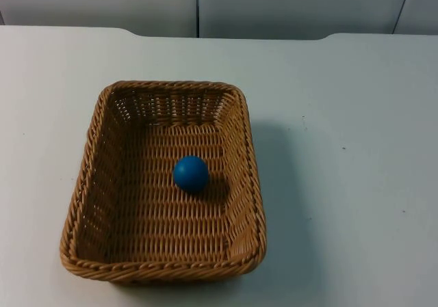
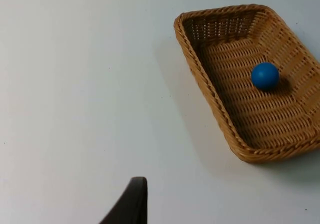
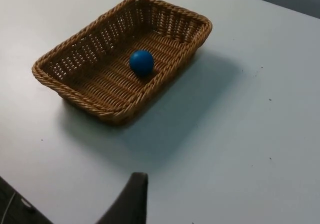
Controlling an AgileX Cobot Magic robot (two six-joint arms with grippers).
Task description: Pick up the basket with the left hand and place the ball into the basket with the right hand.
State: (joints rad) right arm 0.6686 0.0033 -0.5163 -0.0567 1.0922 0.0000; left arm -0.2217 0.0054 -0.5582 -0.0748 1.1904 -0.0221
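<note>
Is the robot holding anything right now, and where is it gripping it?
Nothing is held. The basket sits on the table with the ball inside, apart from both tools.

A white table top (image 1: 356, 184) under even light ends at a grey partition wall (image 1: 274, 6)

left hand (image 2: 131, 204): one fingertip, rest cut off | right hand (image 3: 131, 200): likewise, spread untellable
</note>
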